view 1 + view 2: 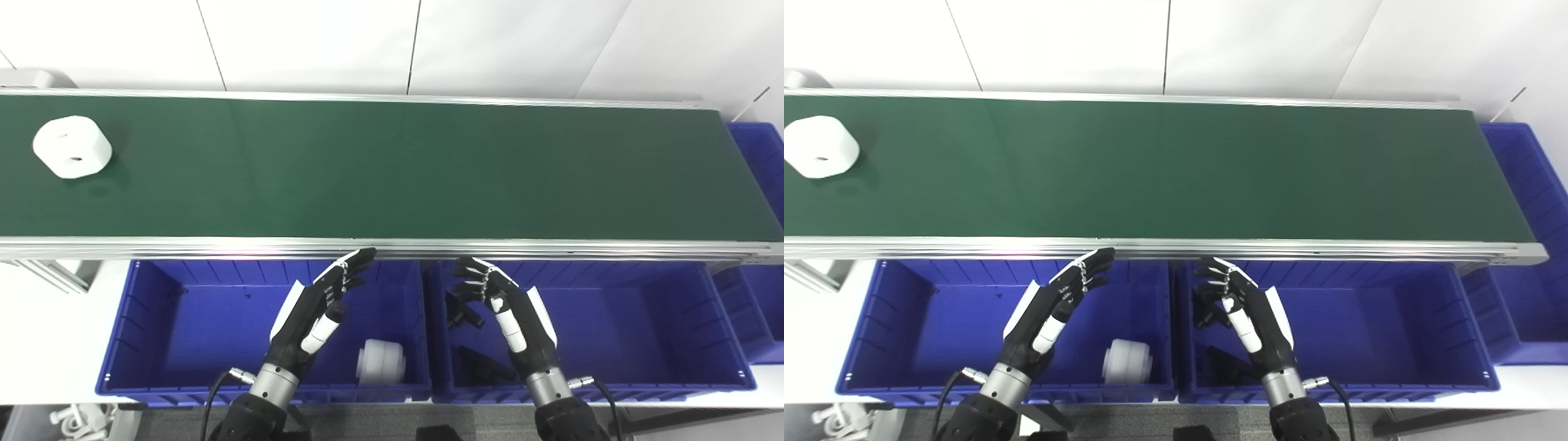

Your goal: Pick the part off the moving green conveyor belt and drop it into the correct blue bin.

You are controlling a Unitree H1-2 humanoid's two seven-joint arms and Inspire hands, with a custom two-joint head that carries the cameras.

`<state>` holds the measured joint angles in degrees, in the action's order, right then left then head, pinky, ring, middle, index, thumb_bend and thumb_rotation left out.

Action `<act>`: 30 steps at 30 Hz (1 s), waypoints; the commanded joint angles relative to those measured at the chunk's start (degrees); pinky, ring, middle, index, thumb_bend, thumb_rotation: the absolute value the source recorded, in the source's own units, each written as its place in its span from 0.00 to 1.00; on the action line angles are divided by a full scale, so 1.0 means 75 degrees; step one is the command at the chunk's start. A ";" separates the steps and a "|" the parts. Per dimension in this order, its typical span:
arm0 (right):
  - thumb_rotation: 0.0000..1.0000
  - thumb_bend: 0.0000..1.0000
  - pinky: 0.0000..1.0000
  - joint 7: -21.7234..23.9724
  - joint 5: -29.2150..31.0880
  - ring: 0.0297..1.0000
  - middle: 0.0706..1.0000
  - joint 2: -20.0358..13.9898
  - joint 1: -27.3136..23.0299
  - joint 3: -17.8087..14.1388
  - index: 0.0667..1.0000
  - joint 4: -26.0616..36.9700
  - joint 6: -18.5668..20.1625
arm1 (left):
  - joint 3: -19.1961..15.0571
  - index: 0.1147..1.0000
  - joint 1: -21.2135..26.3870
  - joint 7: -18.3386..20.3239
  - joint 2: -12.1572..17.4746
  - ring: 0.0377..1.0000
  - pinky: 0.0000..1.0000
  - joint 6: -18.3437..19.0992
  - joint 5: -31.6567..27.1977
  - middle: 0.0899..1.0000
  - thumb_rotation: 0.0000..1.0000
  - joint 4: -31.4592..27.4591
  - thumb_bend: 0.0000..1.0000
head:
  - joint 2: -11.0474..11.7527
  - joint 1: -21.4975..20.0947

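Waiting step: white part (72,147) at far left of green conveyor belt (392,171); left hand (318,306) and right hand (505,306) empty, fingers apart, over blue bins (153,318). Next: timed left-hand grasp, likely.

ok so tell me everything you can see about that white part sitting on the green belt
The white part is a short, squat cylinder with rounded edges, matte like plastic or foam. Its flat top faces up and its near side wall shows a small dark hole. It lies alone at the far left end of the green conveyor belt, closer to the far rail than the near one, casting a soft shadow. Only the belt touches it; both hands are well away.
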<state>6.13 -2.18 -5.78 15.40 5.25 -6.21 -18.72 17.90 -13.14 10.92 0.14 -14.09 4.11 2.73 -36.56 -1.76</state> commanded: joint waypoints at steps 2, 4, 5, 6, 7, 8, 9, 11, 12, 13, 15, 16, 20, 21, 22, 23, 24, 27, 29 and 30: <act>1.00 0.87 0.64 -0.0010 0.0081 0.67 0.74 -0.0001 -0.0043 -0.0042 0.77 0.0098 -0.0458 | 0.0016 0.82 0.0071 -0.0053 -0.0085 0.90 0.87 -0.0332 0.0022 0.88 0.96 -0.0125 0.91 | 0.0028 0.0007; 1.00 0.86 0.64 -0.0030 0.0087 0.67 0.73 0.0012 -0.0047 -0.0053 0.77 0.0061 -0.0574 | 0.0012 0.82 0.0069 -0.0063 -0.0094 0.89 0.86 -0.0339 0.0019 0.88 0.96 -0.0120 0.91 | 0.0038 0.0009; 1.00 0.86 0.63 -0.0049 0.0074 0.67 0.73 0.0021 -0.0049 -0.0061 0.76 0.0038 -0.0612 | 0.0012 0.82 0.0074 -0.0062 -0.0094 0.89 0.86 -0.0362 0.0019 0.88 0.95 -0.0111 0.91 | 0.0044 0.0011; 1.00 0.87 0.64 -0.0062 0.0065 0.67 0.73 0.0028 -0.0051 -0.0068 0.77 0.0022 -0.0635 | 0.0012 0.82 0.0078 -0.0061 -0.0093 0.89 0.86 -0.0379 0.0018 0.88 0.96 -0.0104 0.90 | 0.0044 0.0011; 1.00 0.88 0.64 -0.0095 0.0025 0.67 0.72 0.0035 -0.0056 -0.0078 0.77 -0.0003 -0.0675 | 0.0012 0.82 0.0079 -0.0055 -0.0092 0.89 0.86 -0.0382 0.0010 0.88 0.96 -0.0102 0.90 | 0.0044 0.0011; 1.00 0.89 0.64 -0.0118 -0.0004 0.67 0.72 0.0041 -0.0060 -0.0085 0.77 -0.0022 -0.0708 | 0.0011 0.82 0.0079 -0.0052 -0.0091 0.90 0.87 -0.0383 0.0004 0.88 0.96 -0.0101 0.91 | 0.0044 0.0011; 1.00 0.89 0.64 -0.0139 -0.0029 0.68 0.72 0.0046 -0.0068 -0.0089 0.76 -0.0051 -0.0769 | 0.0009 0.82 0.0080 -0.0054 -0.0090 0.90 0.87 -0.0390 0.0008 0.88 0.96 -0.0091 0.91 | 0.0055 0.0001; 1.00 0.89 0.65 -0.0144 -0.0067 0.68 0.72 0.0036 -0.0087 -0.0081 0.76 -0.0108 -0.0898 | 0.0006 0.82 0.0080 -0.0056 -0.0089 0.90 0.86 -0.0390 0.0013 0.88 0.96 -0.0083 0.91 | 0.0055 0.0001; 1.00 0.89 0.66 -0.0137 -0.0083 0.69 0.73 0.0026 -0.0096 -0.0073 0.76 -0.0134 -0.0957 | 0.0005 0.82 0.0080 -0.0055 -0.0089 0.90 0.86 -0.0384 0.0013 0.88 0.96 -0.0083 0.91 | 0.0055 0.0001; 1.00 0.89 0.67 -0.0092 -0.0094 0.70 0.73 -0.0011 -0.0110 -0.0045 0.76 -0.0167 -0.1004 | 0.0003 0.81 0.0085 -0.0050 -0.0088 0.90 0.86 -0.0388 0.0006 0.88 0.96 -0.0076 0.91 | 0.0061 0.0003; 1.00 0.88 0.73 -0.0009 -0.0106 0.75 0.77 -0.0078 -0.0130 0.0009 0.78 -0.0204 -0.1044 | 0.0001 0.81 0.0091 -0.0051 -0.0086 0.90 0.86 -0.0396 0.0011 0.88 0.96 -0.0067 0.91 | 0.0059 0.0003; 1.00 0.89 0.75 0.0073 -0.0064 0.77 0.79 -0.0122 -0.0137 0.0046 0.78 -0.0214 -0.1038 | -0.0001 0.81 0.0092 -0.0052 -0.0085 0.90 0.86 -0.0390 0.0015 0.88 0.96 -0.0069 0.91 | 0.0063 0.0002; 1.00 0.90 0.82 0.0302 0.0140 0.83 0.84 -0.0221 -0.0157 0.0119 0.82 -0.0271 -0.1045 | -0.0006 0.82 0.0084 -0.0055 -0.0087 0.90 0.86 -0.0375 0.0015 0.88 0.96 -0.0073 0.91 | 0.0083 0.0006; 1.00 0.90 0.82 0.0334 0.0170 0.84 0.85 -0.0233 -0.0161 0.0125 0.82 -0.0280 -0.1056 | -0.0006 0.82 0.0085 -0.0050 -0.0087 0.90 0.86 -0.0392 0.0005 0.89 0.96 -0.0062 0.91 | 0.0083 0.0006; 1.00 0.90 0.83 0.0363 0.0205 0.84 0.85 -0.0238 -0.0165 0.0122 0.82 -0.0288 -0.1061 | -0.0004 0.82 0.0094 -0.0043 -0.0085 0.90 0.86 -0.0439 -0.0004 0.89 0.96 -0.0036 0.91 | 0.0083 0.0006; 1.00 0.90 0.83 0.0391 0.0238 0.84 0.85 -0.0240 -0.0168 0.0119 0.83 -0.0298 -0.1061 | -0.0004 0.82 0.0097 -0.0039 -0.0086 0.90 0.86 -0.0462 -0.0010 0.88 0.95 -0.0024 0.90 | 0.0083 0.0006; 1.00 0.90 0.83 0.0406 0.0260 0.85 0.86 -0.0242 -0.0170 0.0117 0.83 -0.0305 -0.1059 | -0.0003 0.82 0.0098 -0.0039 -0.0088 0.90 0.86 -0.0474 -0.0011 0.88 0.95 -0.0017 0.90 | 0.0083 0.0006; 1.00 0.90 0.83 0.0415 0.0285 0.85 0.86 -0.0242 -0.0176 0.0115 0.83 -0.0345 -0.1063 | -0.0005 0.82 0.0093 -0.0044 -0.0088 0.89 0.86 -0.0429 0.0004 0.88 0.95 -0.0022 0.91 | 0.0125 -0.0005; 1.00 0.91 0.83 0.0429 0.0296 0.84 0.85 -0.0232 -0.0176 0.0104 0.82 -0.0367 -0.1058 | -0.0009 0.82 0.0092 -0.0057 -0.0091 0.89 0.86 -0.0435 0.0018 0.88 0.95 0.0001 0.91 | 0.0125 -0.0005; 1.00 0.91 0.83 0.0441 0.0306 0.84 0.85 -0.0229 -0.0180 0.0100 0.82 -0.0379 -0.1060 | -0.0010 0.81 0.0092 -0.0057 -0.0088 0.89 0.86 -0.0453 0.0018 0.88 0.95 0.0012 0.91 | 0.0125 -0.0005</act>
<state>9.20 -0.87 -7.40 14.64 6.13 -9.85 -23.23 17.77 -13.01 10.91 0.07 -15.32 4.08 3.42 -35.68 -1.85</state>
